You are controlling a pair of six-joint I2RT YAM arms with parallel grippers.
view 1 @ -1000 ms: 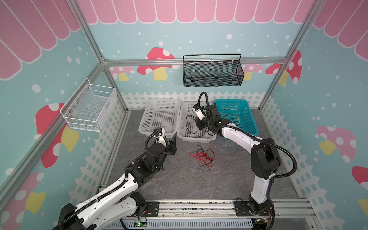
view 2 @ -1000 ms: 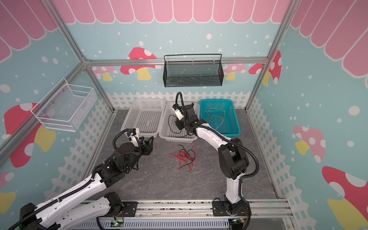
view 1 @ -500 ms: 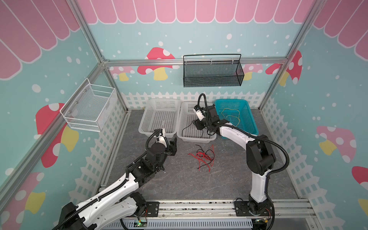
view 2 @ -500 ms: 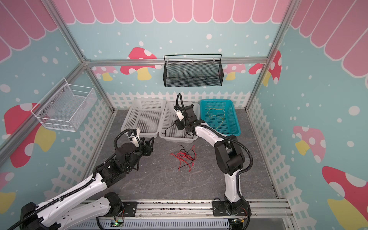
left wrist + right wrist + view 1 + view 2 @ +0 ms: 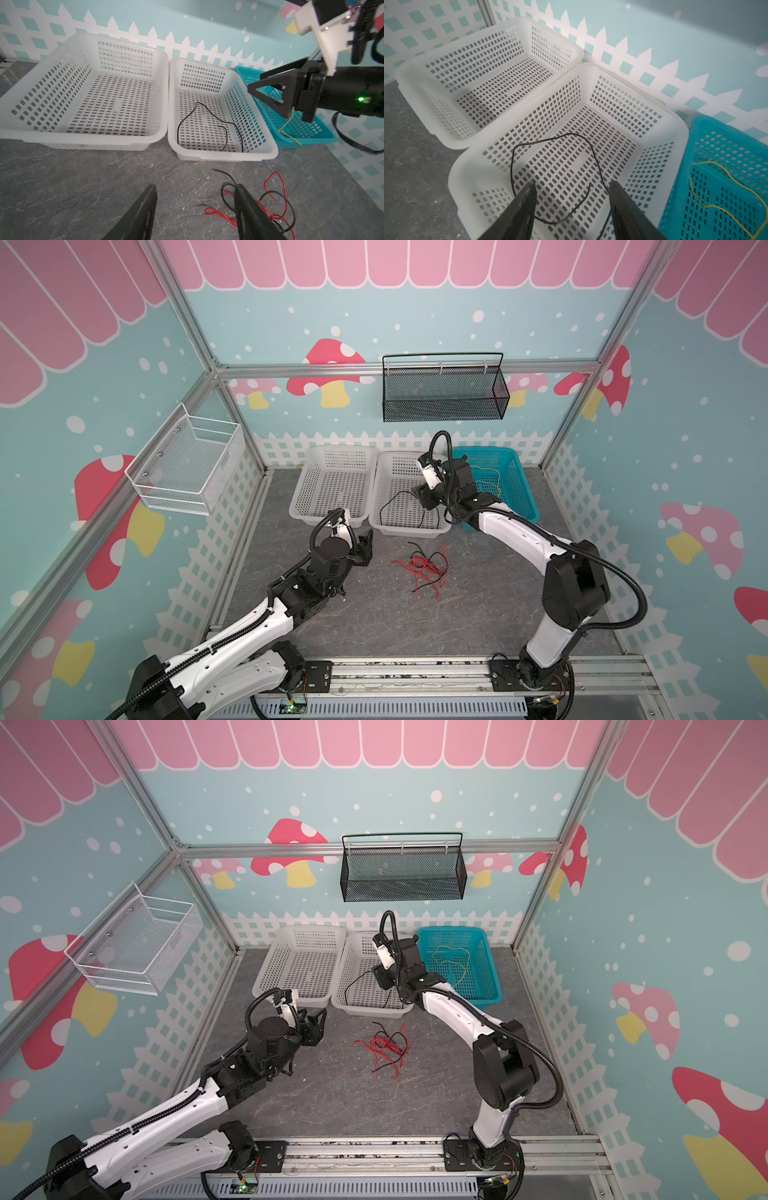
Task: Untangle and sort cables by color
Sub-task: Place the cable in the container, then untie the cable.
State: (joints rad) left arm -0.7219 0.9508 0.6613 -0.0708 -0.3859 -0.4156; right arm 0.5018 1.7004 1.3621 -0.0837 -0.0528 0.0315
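**Operator:** Entry check. Where do my claws stand?

**Observer:** Your right gripper [image 5: 572,185] hangs over the middle white basket [image 5: 460,166], jaws apart, nothing between them. Your left gripper [image 5: 195,187] hovers above the table [image 5: 374,614], likewise spread and empty, just beside the tangle [image 5: 424,566].

**Operator:** And the cables?

**Observer:** One black cable [image 5: 178,133] lies looped on the floor of that middle basket, below your right claw. A yellow cable [image 5: 286,122] sits in the teal basket [image 5: 311,140]. Your red and black strands are wound together in the tangle, on the table in front of the middle basket.

**Operator:** Any markings?

**Observer:** A green lamp [image 5: 361,99] glows on your right arm's wrist. The left white basket [image 5: 83,137] stands just beside the middle one.
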